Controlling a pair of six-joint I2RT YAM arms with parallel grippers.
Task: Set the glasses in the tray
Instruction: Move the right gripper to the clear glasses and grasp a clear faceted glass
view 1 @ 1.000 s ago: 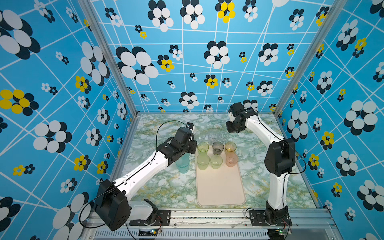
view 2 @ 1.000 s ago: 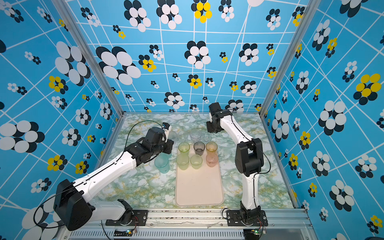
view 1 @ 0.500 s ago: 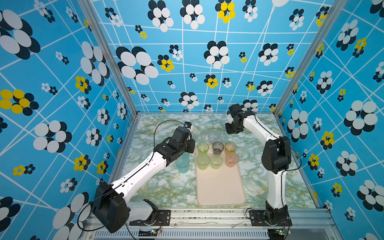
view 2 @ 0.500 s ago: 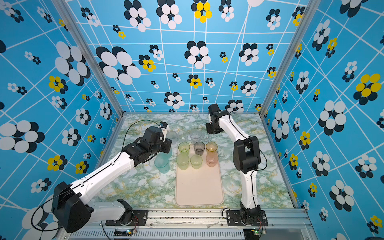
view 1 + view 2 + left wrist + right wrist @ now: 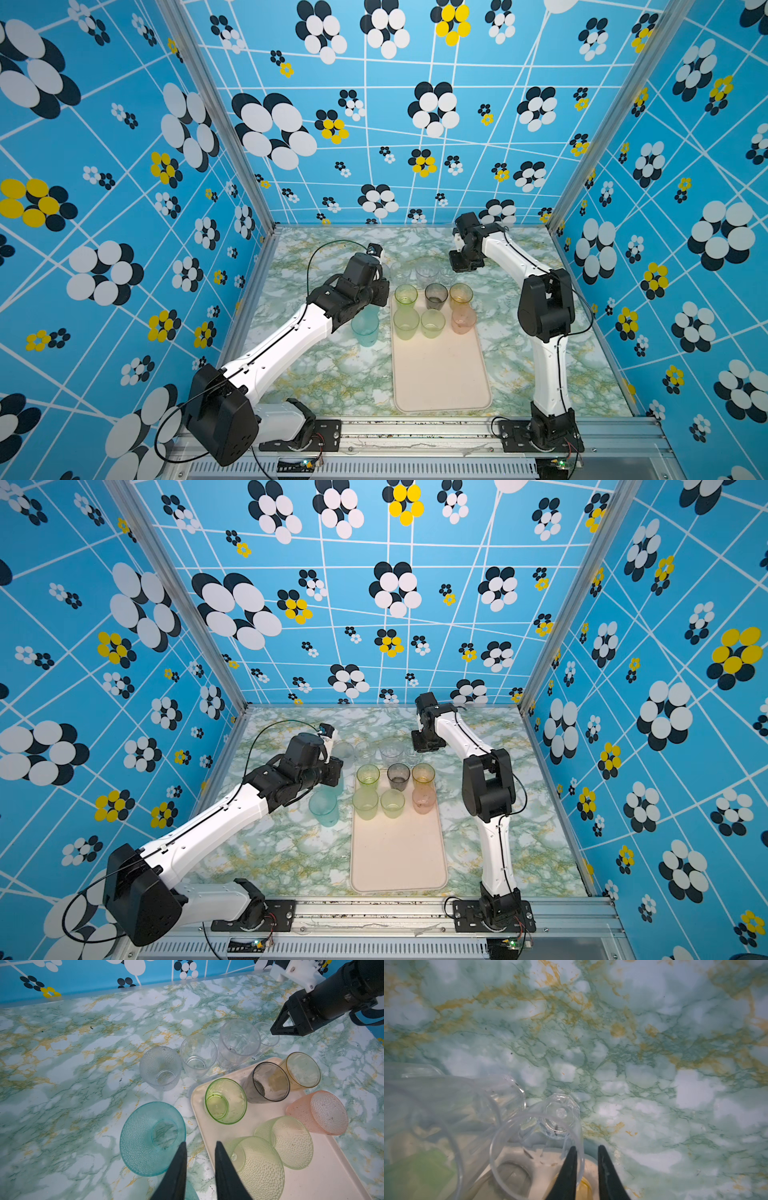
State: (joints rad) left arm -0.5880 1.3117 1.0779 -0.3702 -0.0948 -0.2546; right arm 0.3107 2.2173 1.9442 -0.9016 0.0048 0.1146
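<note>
- L arm (image 5: 286,336): runs low from its base, forearm slanting fwd toward mid-table, wrist bent down. The left gripper (image 5: 200,1144) tilts fwd and down.
- left gripper jaws: narrow gap, nothing between the tips; only the marbled table (image 5: 62,1084) shows thru.
- teal glass (image 5: 152,1138): on the table, off the tray, just ahead of the tips. One finger (image 5: 178,1167) overlaps its rim edge in the wrist view; can't tell if it touches. Upright, mouth up, long axis vertical.
- tray (image 5: 332,1178): flat, just beside the other finger, on the side away from the teal glass. In a top view its long axis (image 5: 440,374) runs straight away from the robot.
- In the tray, ahead of the left gripper: 2 pale green glasses (image 5: 286,1140) closest, then the pink glass (image 5: 318,1112). Beyond those are the green glass (image 5: 225,1101), grey glass (image 5: 268,1082) and amber glass (image 5: 301,1070). All upright, mouths up.
- R arm (image 5: 548,365): lower link stands up from its base, elbow high, forearm reaching to the far end, wrist folded down. The right gripper (image 5: 587,1148) points down.
- right gripper jaws: narrow, straddling the rim of a clear glass (image 5: 529,1138). One finger (image 5: 569,1167) is inside the mouth, the other outside, w/ a gap visible at the outer one.
- That clear glass: upright on the table, just past the tray's far end. 3 more clear glasses (image 5: 198,1057) stand in a row beyond it, toward the left gripper, all upright and off the tray.
</note>
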